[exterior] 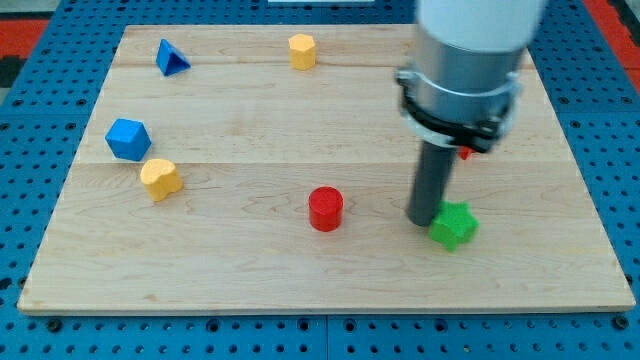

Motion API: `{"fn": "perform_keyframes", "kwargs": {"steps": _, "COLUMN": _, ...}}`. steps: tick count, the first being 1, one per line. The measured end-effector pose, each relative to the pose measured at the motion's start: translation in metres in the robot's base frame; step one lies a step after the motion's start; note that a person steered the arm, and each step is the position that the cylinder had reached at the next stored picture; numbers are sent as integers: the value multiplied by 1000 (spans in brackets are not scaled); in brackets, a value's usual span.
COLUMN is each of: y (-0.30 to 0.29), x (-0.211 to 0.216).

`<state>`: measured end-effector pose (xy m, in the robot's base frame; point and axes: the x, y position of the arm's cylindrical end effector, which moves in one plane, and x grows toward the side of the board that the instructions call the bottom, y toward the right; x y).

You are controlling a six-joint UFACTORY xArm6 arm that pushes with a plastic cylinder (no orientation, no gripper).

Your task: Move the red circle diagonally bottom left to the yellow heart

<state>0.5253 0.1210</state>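
Observation:
The red circle, a short red cylinder, stands low at the board's middle. The yellow heart lies at the view's left, far left of the red circle and slightly higher. My tip rests on the board to the right of the red circle, about two blocks' widths of bare wood between them. It touches or nearly touches the green star-shaped block just to its right.
A blue block sits just above the yellow heart. A blue triangle is at top left, a yellow hexagon block at top centre. A small red piece peeks from behind the arm. The wooden board ends near the bottom.

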Motion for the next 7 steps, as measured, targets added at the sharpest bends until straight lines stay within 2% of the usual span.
{"fn": "perform_keyframes", "kwargs": {"steps": 1, "y": 48, "x": 13}}
{"fn": "perform_keyframes", "kwargs": {"steps": 2, "y": 26, "x": 7}}
{"fn": "perform_keyframes", "kwargs": {"steps": 5, "y": -144, "x": -2}}
{"fn": "perform_keyframes", "kwargs": {"steps": 6, "y": -131, "x": -21}}
{"fn": "perform_keyframes", "kwargs": {"steps": 7, "y": -167, "x": -36}}
